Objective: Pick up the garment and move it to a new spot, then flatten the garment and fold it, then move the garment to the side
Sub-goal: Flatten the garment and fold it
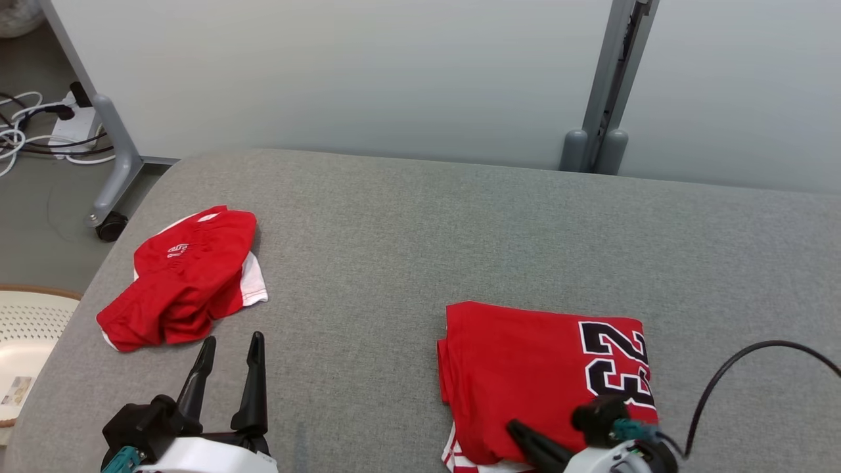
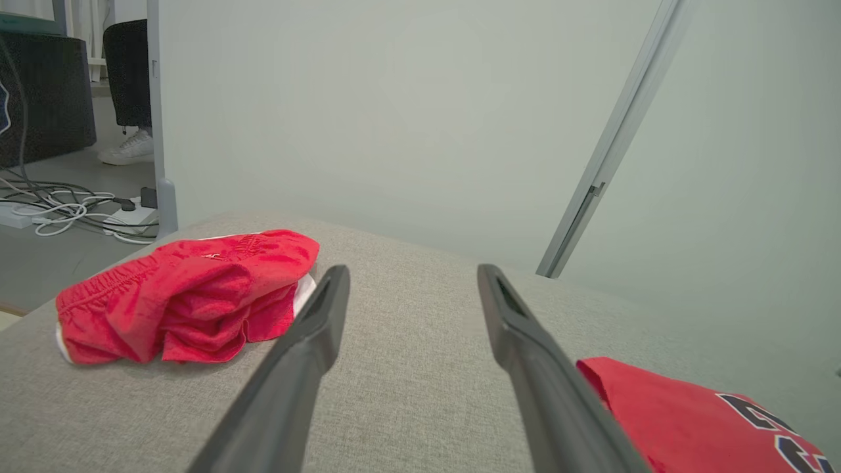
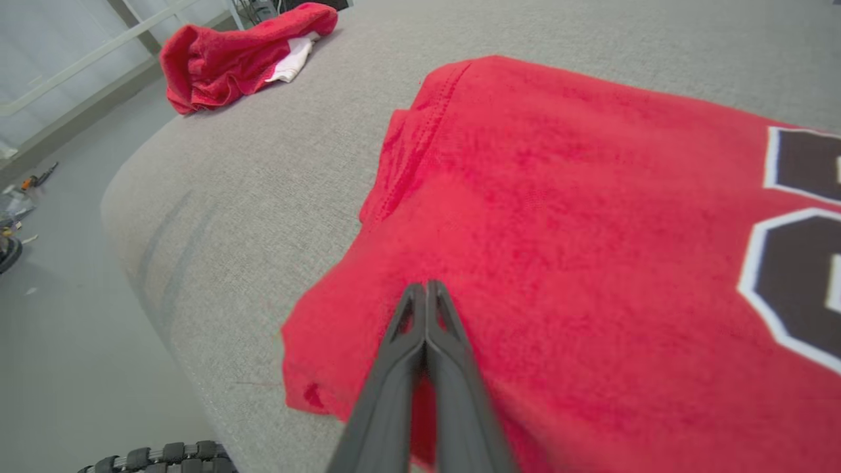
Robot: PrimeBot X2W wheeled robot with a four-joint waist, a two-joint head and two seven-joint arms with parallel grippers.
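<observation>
Trouble ahead, maybe: right gripper [image 3: 427, 289] is pinched shut over the folded red number-23 jersey [image 1: 525, 368] near the front edge of the grey padded table [image 1: 420, 223], left gripper [image 1: 233, 339] splayed wide and idle, so a one-sided drag could pull the folds apart or spill it off.

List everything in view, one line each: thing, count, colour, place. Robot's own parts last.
jersey: one, red with black number 23, folded, on the table's near right part
shorts: one, red and white, crumpled, on the table's left part
table: one, grey fabric top, across the head view
partition panels: two, pale grey, behind the table
cables: several, white and black, on the floor at far left
shoe: one, white, on a person's foot beyond the partition
left claw: one, dark, open, near the shorts
right claw: one, dark, shut, tips at the jersey's near edge
</observation>
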